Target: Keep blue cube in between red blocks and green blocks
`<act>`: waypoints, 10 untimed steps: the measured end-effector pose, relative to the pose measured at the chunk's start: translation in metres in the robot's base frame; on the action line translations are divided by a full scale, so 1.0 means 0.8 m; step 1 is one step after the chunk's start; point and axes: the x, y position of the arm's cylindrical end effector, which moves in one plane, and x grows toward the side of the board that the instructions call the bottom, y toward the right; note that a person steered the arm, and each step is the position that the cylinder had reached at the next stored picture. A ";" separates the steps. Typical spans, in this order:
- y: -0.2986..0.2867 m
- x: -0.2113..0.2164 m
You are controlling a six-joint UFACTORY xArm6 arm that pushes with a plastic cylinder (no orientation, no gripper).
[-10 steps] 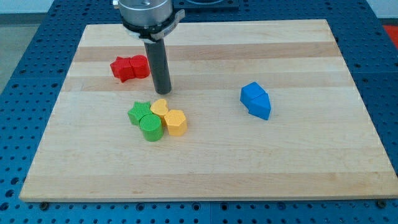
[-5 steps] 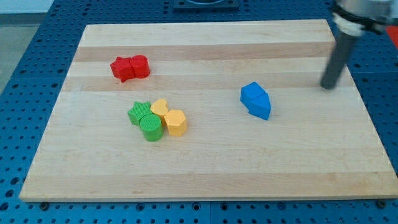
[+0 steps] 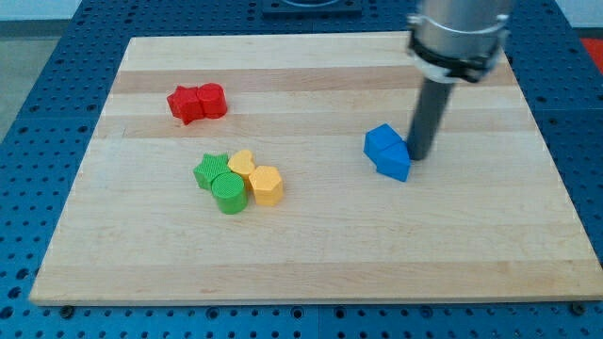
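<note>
Two blue blocks (image 3: pixel 387 152) lie pressed together at the board's right of centre; the left one looks like a cube, the right one a wedge-like piece. My tip (image 3: pixel 419 155) stands right against their right side. Two red blocks (image 3: pixel 197 102) sit joined at the upper left. A green star-like block (image 3: pixel 209 169) and a green cylinder (image 3: pixel 228 192) sit at the left of centre, below the red ones.
Two yellow blocks (image 3: pixel 256 176) touch the green ones on their right side. The wooden board (image 3: pixel 311 264) lies on a blue perforated table. The arm's grey body (image 3: pixel 459 33) hangs over the board's upper right.
My tip went from beside the red blocks to the board's far right, then came back left to the blue blocks' right side. No block has visibly moved.
</note>
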 end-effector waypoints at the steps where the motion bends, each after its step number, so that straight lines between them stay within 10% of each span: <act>1: -0.054 -0.029; 3: -0.139 -0.063; 5: -0.040 -0.035; 10: -0.204 -0.039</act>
